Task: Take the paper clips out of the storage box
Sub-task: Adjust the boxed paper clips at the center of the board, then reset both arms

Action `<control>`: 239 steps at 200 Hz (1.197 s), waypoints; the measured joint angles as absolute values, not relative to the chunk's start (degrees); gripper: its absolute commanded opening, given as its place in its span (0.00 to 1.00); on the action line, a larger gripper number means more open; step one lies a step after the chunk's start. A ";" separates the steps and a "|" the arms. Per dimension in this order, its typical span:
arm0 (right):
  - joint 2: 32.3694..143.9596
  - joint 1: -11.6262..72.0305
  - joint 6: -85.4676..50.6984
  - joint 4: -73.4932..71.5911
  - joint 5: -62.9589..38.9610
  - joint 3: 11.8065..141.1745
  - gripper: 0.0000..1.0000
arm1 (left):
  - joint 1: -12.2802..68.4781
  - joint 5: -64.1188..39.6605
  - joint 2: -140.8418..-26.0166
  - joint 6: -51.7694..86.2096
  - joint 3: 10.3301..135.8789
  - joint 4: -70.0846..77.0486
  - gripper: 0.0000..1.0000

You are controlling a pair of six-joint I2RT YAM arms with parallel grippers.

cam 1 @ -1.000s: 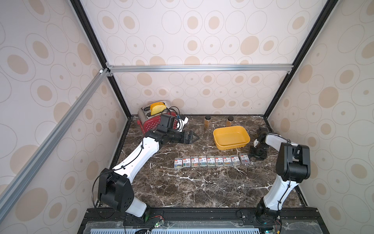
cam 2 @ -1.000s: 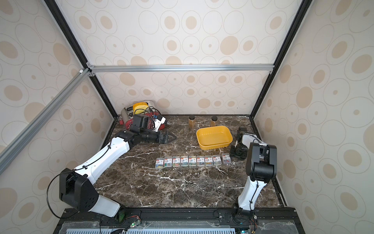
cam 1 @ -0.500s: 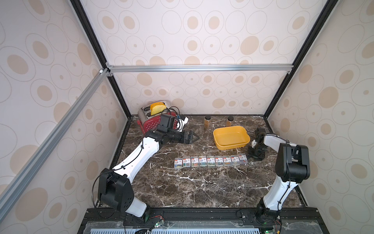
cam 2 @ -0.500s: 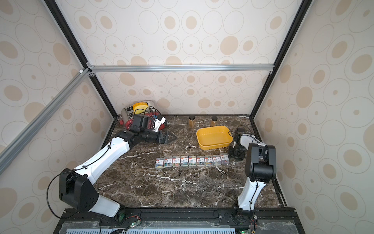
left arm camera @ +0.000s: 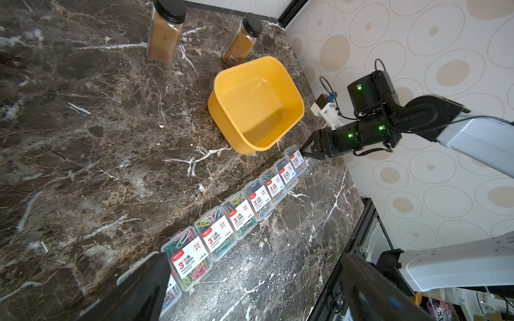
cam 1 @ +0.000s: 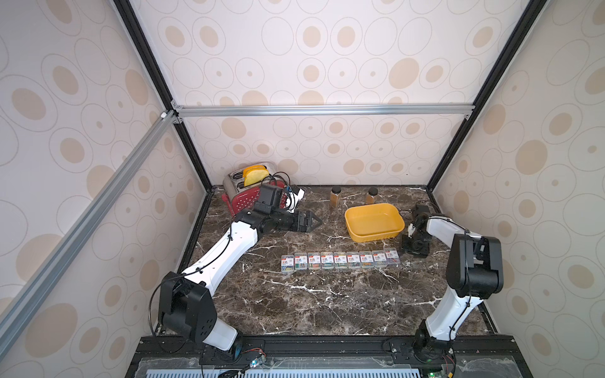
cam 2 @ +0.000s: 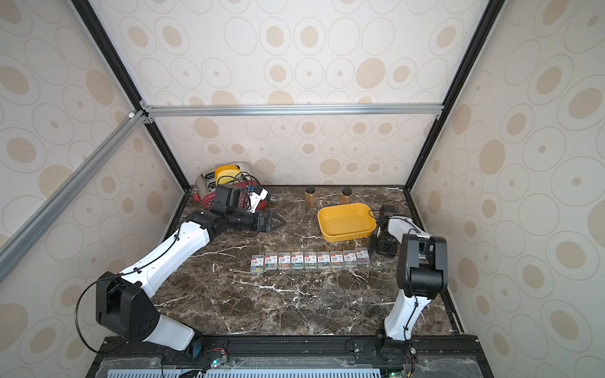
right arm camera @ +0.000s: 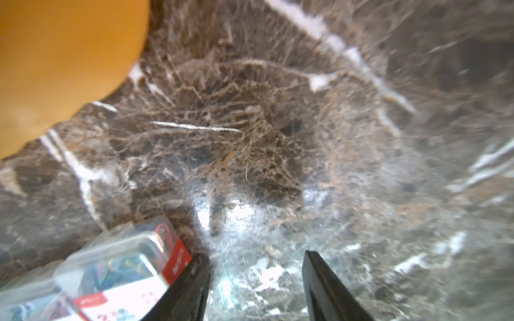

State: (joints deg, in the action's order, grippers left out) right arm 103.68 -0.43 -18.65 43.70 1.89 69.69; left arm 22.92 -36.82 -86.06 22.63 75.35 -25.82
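two bottles (cam 1: pixel 335 197) stand behind the storage box (cam 1: pixel 373 236); left gripper (cam 1: pixel 315 222) gapes wide, right gripper (right arm camera: pixel 254 264) parted beside paper clips (cam 1: pixel 340 261).

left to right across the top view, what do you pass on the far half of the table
toaster → left gripper → brown bottle → storage box → right gripper. The second bottle overlaps the box; the paper clips row spans several.
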 measured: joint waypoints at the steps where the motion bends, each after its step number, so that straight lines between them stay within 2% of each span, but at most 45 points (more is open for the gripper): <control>1: 103.53 -0.43 -18.63 43.72 1.93 69.69 0.66 | 22.92 -36.80 -86.06 22.65 75.35 -25.85 0.99; 40: 97.80 -0.27 -19.09 44.40 3.66 69.76 0.80 | 22.85 -34.20 -86.06 21.58 75.64 -26.87 0.99; 63: 94.56 -0.27 -19.09 45.30 4.56 70.13 1.00 | 22.72 -32.73 -86.02 20.80 76.03 -27.83 0.99; 143: 83.22 -0.21 -19.16 44.47 4.29 71.35 1.00 | 20.14 -26.39 -80.86 19.20 75.22 -29.30 0.99; 185: 75.44 0.25 -19.33 35.83 3.88 67.99 1.00 | 18.20 -22.50 -78.13 18.70 72.49 -29.19 0.99; 239: 75.09 0.73 -17.52 24.86 3.57 61.45 1.00 | 16.38 -17.43 -76.27 17.96 68.05 -27.94 0.99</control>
